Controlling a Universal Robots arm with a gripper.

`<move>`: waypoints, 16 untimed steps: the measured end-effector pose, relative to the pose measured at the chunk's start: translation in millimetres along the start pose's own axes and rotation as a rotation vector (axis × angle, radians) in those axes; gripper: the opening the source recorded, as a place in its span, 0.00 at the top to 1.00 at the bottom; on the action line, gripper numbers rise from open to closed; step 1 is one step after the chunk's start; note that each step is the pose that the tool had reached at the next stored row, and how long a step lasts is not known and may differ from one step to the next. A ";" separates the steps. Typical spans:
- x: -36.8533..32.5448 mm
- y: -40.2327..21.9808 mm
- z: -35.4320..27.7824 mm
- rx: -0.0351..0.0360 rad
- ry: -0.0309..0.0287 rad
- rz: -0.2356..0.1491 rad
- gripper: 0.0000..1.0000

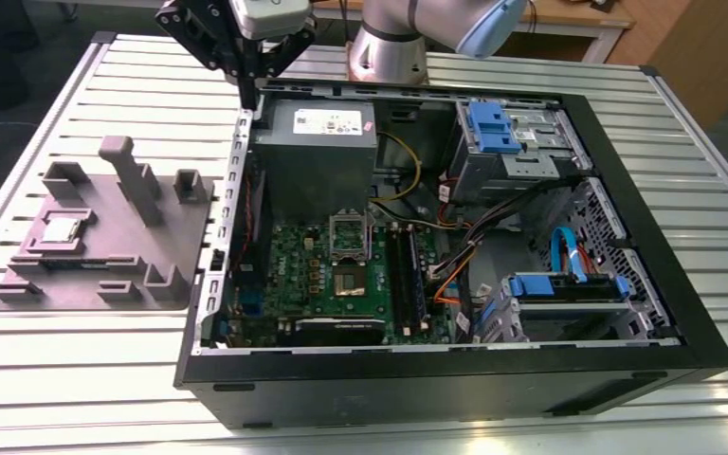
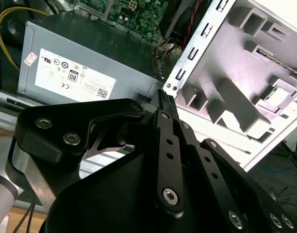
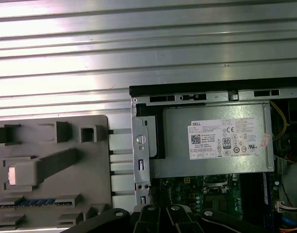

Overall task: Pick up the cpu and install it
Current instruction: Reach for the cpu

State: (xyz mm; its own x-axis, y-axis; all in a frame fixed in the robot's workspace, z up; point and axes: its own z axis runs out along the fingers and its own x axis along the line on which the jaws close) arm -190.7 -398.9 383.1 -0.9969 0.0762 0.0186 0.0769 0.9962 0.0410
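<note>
cpu (image 1: 61,228) lies flat in a pocket of the grey fixture (image 1: 187,237), likely light, stiff, slick-topped, fragile underneath, best pinched by opposite edges; gripper (image 1: 249,95), closed on nothing, hangs well off the fixture over the case wall (image 1: 245,156).

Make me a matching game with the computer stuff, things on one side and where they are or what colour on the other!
1 cpu
2 motherboard
3 gripper
4 power supply

A green, in the computer case
B sitting in the grey fixture
C big grey box with a label
D black, above the case

Pairs: 1-B, 2-A, 3-D, 4-C
</note>
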 end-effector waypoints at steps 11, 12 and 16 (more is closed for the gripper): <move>2.0 -0.2 0.1 0.0000 0.0000 0.000 0.90; 2.2 -0.2 0.1 -0.0001 -0.0001 0.000 0.90; 3.2 -0.3 0.2 -0.0001 -0.0001 0.000 0.90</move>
State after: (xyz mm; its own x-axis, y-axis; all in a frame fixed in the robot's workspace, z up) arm -193.9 -398.9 383.0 -0.9969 0.0763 0.0186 0.0770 0.9962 0.0411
